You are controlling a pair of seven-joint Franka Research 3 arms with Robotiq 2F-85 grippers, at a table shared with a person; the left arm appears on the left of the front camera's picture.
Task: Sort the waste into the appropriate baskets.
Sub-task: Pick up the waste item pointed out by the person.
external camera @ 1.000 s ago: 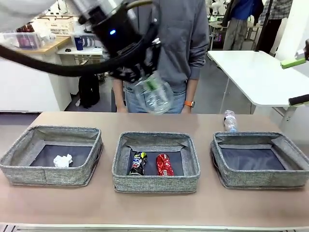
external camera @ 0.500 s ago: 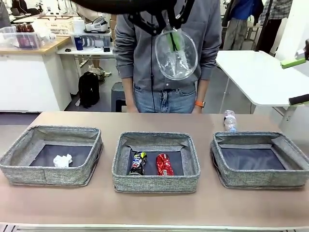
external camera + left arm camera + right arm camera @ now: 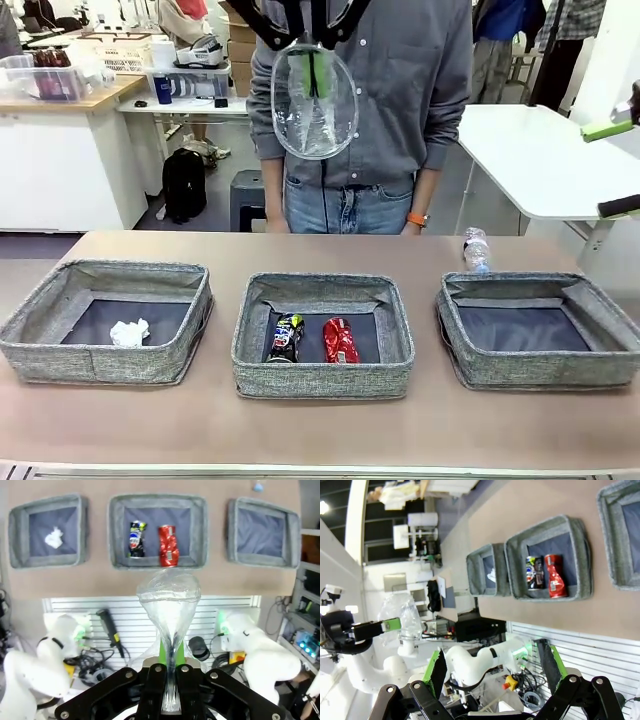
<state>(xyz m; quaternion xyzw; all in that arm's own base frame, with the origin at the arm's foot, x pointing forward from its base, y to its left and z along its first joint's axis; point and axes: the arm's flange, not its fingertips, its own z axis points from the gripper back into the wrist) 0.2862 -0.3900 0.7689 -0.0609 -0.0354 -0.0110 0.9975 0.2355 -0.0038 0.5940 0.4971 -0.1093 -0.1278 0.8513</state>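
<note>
My left gripper point(image 3: 312, 45) is shut on a clear plastic cup point(image 3: 315, 98), held high above the middle basket point(image 3: 322, 380) and flattened between the fingers point(image 3: 170, 680). A dark can point(image 3: 287, 337) and a crushed red can point(image 3: 340, 340) lie in that middle basket. The crumpled paper ball point(image 3: 130, 332) lies in the left basket point(image 3: 100, 365). The right basket point(image 3: 540, 372) holds nothing. Behind it a water bottle point(image 3: 476, 250) lies on the table. My right gripper point(image 3: 612, 168) hangs open at the right edge, well above the table.
A person in a grey top point(image 3: 400, 90) stands at the far side of the table, right behind the raised cup. A white table point(image 3: 540, 160) stands at the back right. Bare tabletop point(image 3: 320, 430) runs in front of the baskets.
My left gripper has lifted the cup higher, swinging right and then back left. The person has stepped slightly to the right. The right gripper has not moved.
</note>
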